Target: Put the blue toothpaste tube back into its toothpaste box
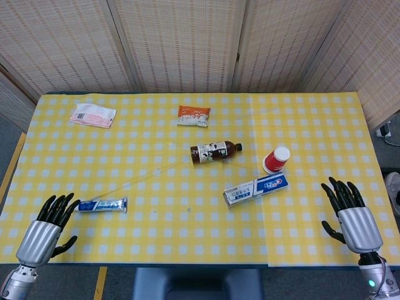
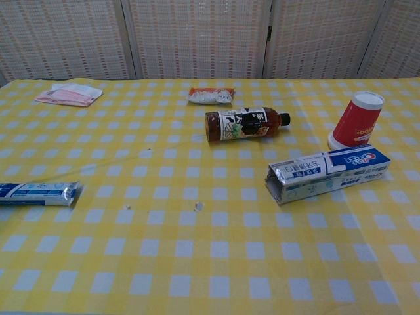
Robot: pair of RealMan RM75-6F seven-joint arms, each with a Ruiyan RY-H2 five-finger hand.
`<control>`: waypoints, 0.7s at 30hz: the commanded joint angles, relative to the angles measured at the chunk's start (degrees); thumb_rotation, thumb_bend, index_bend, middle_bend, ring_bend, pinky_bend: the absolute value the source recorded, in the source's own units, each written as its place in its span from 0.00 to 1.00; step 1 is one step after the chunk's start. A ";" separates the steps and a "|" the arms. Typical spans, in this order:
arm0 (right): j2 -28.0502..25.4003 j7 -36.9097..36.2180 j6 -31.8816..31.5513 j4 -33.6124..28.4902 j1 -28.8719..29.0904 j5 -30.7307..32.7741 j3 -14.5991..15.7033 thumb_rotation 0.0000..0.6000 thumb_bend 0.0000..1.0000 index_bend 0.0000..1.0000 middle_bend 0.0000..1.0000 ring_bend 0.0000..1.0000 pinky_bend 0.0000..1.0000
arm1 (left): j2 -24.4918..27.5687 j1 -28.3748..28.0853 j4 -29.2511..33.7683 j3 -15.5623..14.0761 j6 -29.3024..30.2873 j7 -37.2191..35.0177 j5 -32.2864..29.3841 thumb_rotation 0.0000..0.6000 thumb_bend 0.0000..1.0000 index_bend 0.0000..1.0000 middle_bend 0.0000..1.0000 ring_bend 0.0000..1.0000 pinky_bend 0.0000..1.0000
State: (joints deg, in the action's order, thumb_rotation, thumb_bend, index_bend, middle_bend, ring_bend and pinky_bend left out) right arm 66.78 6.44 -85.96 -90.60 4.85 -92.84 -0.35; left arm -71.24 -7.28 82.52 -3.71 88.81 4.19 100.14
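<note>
Tube (image 1: 103,205) lies near the table's (image 1: 325,131) front-left corner, box (image 1: 256,189) toward front-right; left hand (image 1: 47,228) and right hand (image 1: 350,215) both released, grasping nothing.

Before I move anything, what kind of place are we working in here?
Probably a staged test area rather than a home: a table with a yellow checked cloth, woven folding screens closing off the back, and unrelated items laid out apart, such as a toothpaste box and a bottle.

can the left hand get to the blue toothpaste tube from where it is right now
Probably yes. The left hand is open, right beside the toothpaste tube, and bare tablecloth lies between them.
</note>
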 commanded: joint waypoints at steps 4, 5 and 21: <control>-0.40 -0.44 -1.22 -0.13 -0.64 -1.06 0.53 1.00 0.30 0.00 0.00 0.00 0.00 | -0.25 -0.62 0.46 -0.51 -2.11 0.61 -0.27 1.00 0.28 0.00 0.03 0.00 0.00; -0.58 -0.70 -1.79 -0.12 -0.87 -1.49 0.65 1.00 0.30 0.00 0.00 0.00 0.00 | -0.31 -0.66 0.64 -0.81 -2.41 0.81 -0.06 1.00 0.28 0.00 0.03 0.00 0.00; -0.07 -1.19 -4.10 0.60 -1.92 -3.39 0.97 1.00 0.30 0.00 0.00 0.00 0.00 | -3.75 -4.89 2.31 -0.72 -8.79 1.55 0.99 1.00 0.28 0.21 0.91 0.96 0.95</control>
State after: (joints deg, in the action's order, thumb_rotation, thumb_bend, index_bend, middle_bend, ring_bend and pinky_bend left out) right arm 66.51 4.99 -90.21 -90.03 2.92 -96.33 0.67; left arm -74.31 -10.28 83.53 -5.16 82.55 9.05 102.26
